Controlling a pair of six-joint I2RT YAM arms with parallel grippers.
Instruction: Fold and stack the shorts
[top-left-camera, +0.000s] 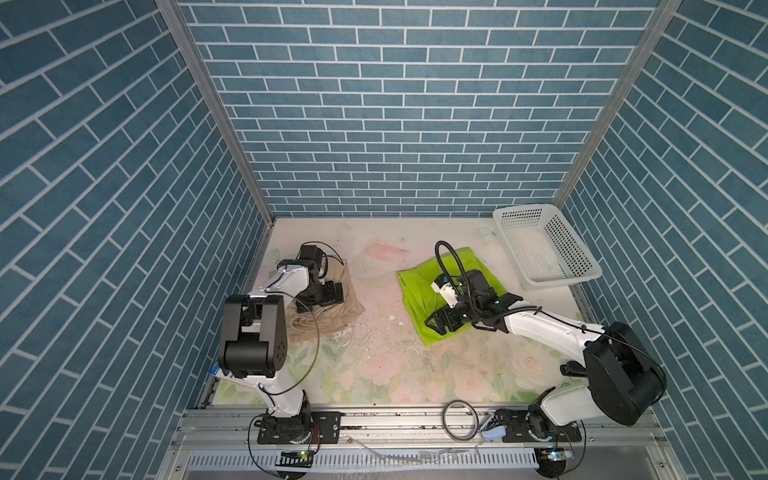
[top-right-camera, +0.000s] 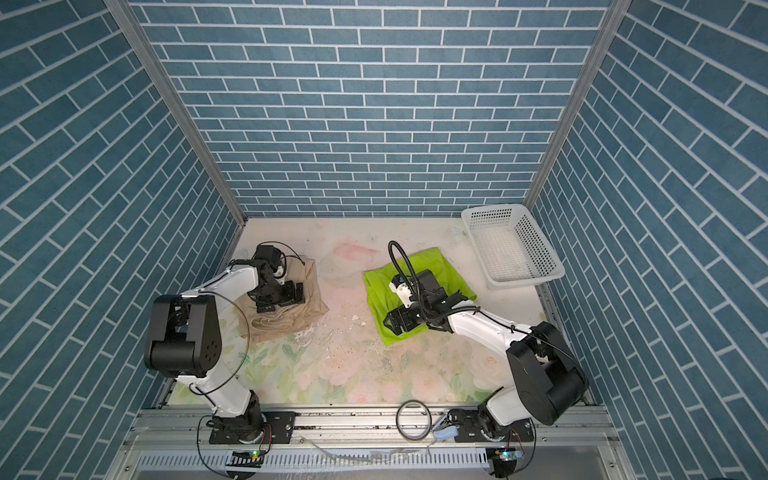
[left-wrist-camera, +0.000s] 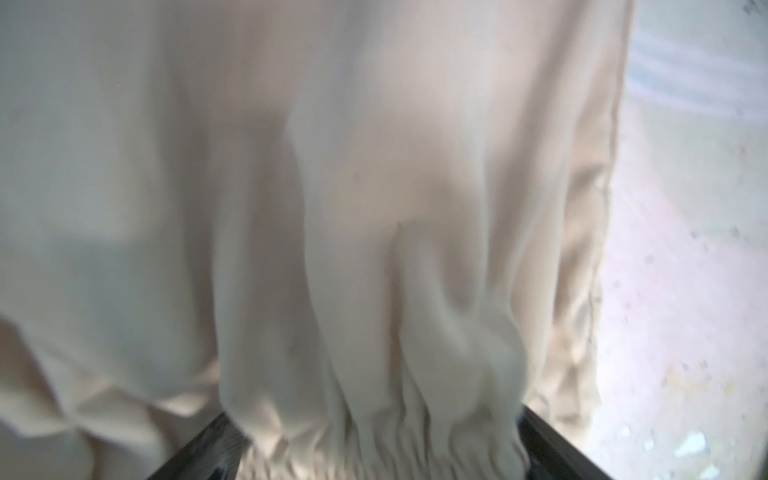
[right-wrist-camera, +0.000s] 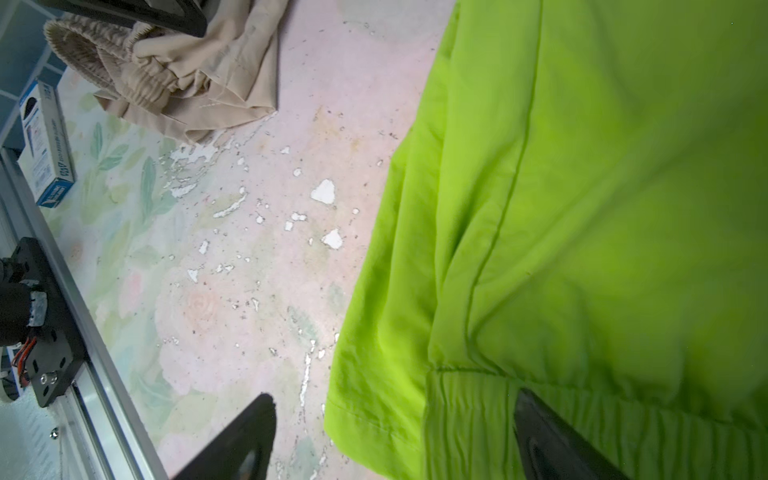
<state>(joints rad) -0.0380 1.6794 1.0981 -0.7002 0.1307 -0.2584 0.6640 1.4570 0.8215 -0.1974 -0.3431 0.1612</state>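
Worktop (top-left-camera: 395, 365): floral sheet, flaked white in patches near its middle.
Beige shorts (top-left-camera: 336, 318): lie crumpled at 9 o'clock on the worktop in both top views (top-right-camera: 299, 320), gathered waistband toward 7 o'clock.
Left pincer (top-left-camera: 332, 293): sits low over the middle of the beige shorts, jaws spread wide; its wrist view (left-wrist-camera: 378, 449) shows bunched waistband cloth (left-wrist-camera: 374, 208) lying between the two dark fingers, nothing pinched.
Green shorts (top-left-camera: 415, 291): spread fairly flat at 3 o'clock of the worktop's middle, well apart from the beige pair (right-wrist-camera: 187, 83).
Right pincer (top-left-camera: 436, 326): at the 6 o'clock end of the green shorts (right-wrist-camera: 582, 208), jaws wide; the wrist view (right-wrist-camera: 399, 436) shows one finger over bare worktop and the other hovering above the elastic waistband, so it straddles the cloth's edge without gripping it.
Basket (top-left-camera: 561, 280): white, perforated, in the 2 o'clock corner, just beside the green shorts (top-right-camera: 378, 291) but not touching.
Small carton (right-wrist-camera: 45, 141): blue and white, by the rail near the beige pair.
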